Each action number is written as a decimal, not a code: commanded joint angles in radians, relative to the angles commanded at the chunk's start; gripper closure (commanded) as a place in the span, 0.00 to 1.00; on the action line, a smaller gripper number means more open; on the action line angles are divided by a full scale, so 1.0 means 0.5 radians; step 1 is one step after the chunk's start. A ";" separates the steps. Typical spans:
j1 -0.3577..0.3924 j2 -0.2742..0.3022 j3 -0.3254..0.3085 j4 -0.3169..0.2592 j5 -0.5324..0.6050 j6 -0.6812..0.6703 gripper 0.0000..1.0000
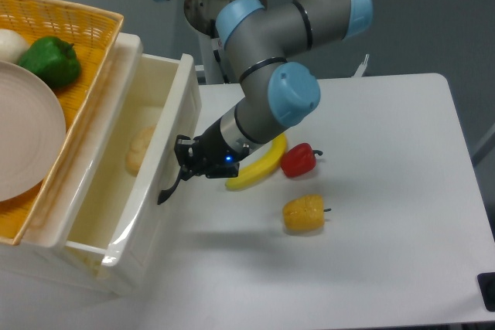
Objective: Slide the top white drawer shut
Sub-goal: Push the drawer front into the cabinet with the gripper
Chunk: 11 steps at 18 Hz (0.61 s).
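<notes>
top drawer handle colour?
Black handle on the white top drawer; the fixed camera shows it.

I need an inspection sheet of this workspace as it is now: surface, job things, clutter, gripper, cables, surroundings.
Surface: white table, bare at the near right.
Job's things: top white drawer partly open, a pale bread-like item inside; black handle on its front.
Clutter: banana, red pepper, yellow pepper on the table; wicker basket on the cabinet with plate and green pepper.
Gripper: gripper against the drawer front at the handle; fingers' state cannot be told.
Cables: nothing seen.
Surroundings: grey floor.
</notes>
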 joint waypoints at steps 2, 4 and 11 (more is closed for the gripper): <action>-0.028 0.000 -0.012 0.009 0.003 -0.012 0.90; -0.064 0.000 -0.012 0.009 0.003 -0.012 0.90; -0.150 0.003 -0.012 0.015 0.009 -0.089 0.90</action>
